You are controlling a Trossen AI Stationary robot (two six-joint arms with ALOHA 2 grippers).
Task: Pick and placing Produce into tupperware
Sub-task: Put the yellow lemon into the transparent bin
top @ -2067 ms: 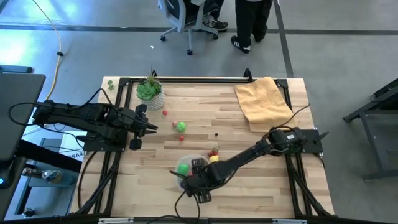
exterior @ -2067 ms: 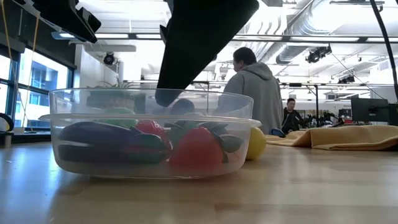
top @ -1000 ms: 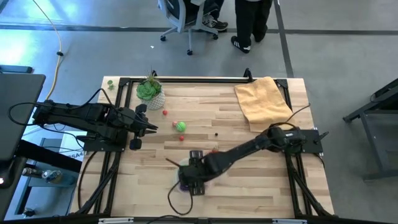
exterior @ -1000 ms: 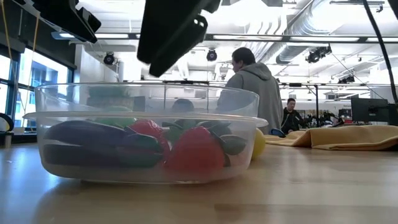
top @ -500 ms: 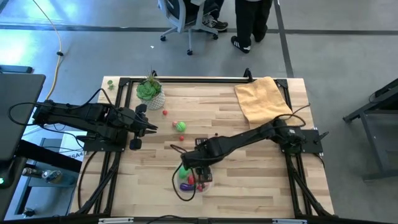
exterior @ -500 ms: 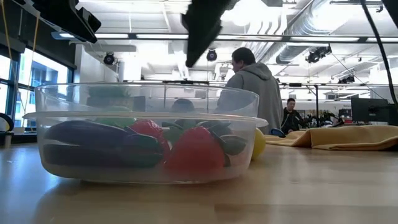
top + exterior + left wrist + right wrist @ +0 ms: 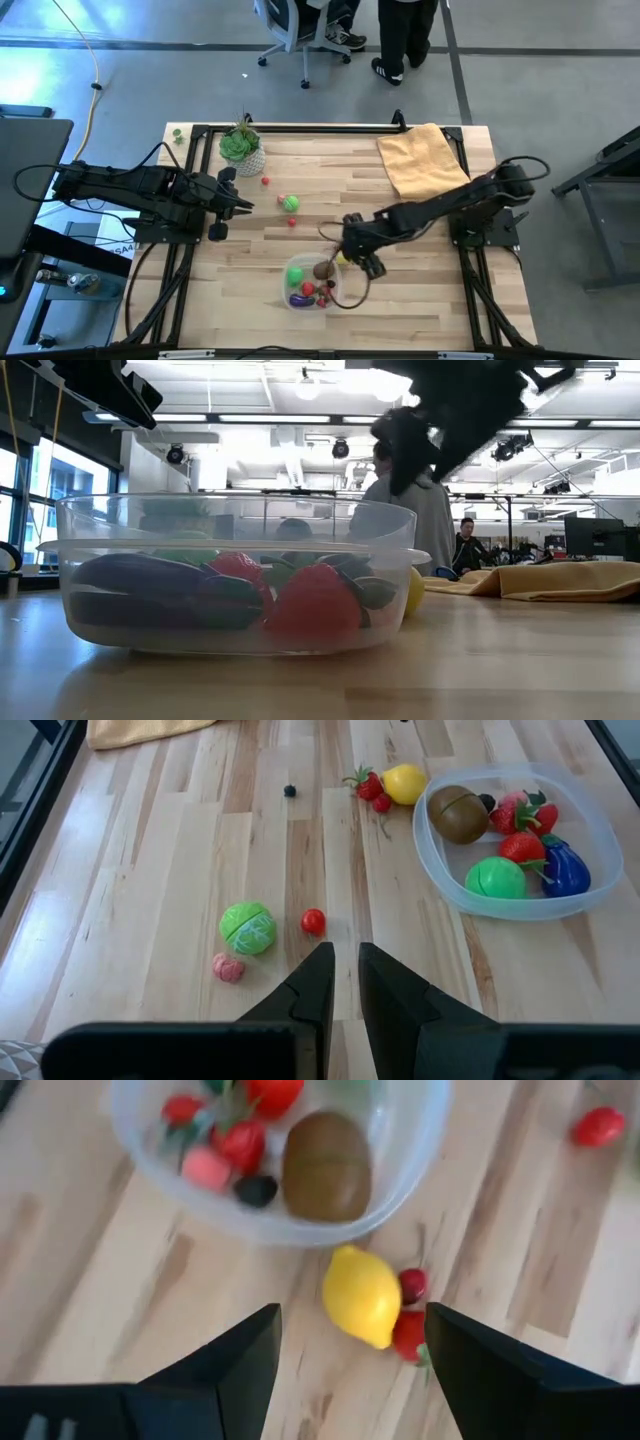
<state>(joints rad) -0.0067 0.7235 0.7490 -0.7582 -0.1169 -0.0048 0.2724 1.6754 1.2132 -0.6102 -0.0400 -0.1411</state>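
Spreading under everything is the wooden table (image 7: pixel 420 290), with a yellow cloth (image 7: pixel 422 163) at its far right corner. The right arm reaches across it, and the right gripper (image 7: pixel 350 1342) hangs over the boards with its fingers (image 7: pixel 240 1365) spread wide and nothing between them. The left arm lies along the table's left side; the left gripper (image 7: pixel 341 982) points out over the boards, its fingers (image 7: pixel 312 988) drawn nearly together, only a thin slit between them, gripping nothing.

The clear tupperware tub (image 7: pixel 420 1140) sits just beyond the right fingers. Inside it lie a brown kiwi (image 7: pixel 326 1168), a purple eggplant (image 7: pixel 566 866), a round green piece (image 7: pixel 495 878), red strawberries (image 7: pixel 520 816), a pink piece (image 7: pixel 205 1168) and a small dark berry (image 7: pixel 256 1190).

A yellow lemon (image 7: pixel 361 1297) lies on the table directly ahead of the right fingers, between them and the tub, just outside its wall. Two red berries (image 7: pixel 408 1320) touch the lemon's side.

Ahead of the left fingers lie a green cabbage half (image 7: pixel 247 926), a small red tomato (image 7: pixel 313 921) beside it, and a pink berry (image 7: pixel 228 968). Farther off, a single dark berry (image 7: pixel 289 791) rests on the boards. A potted green plant (image 7: pixel 241 146) stands at the far left corner.
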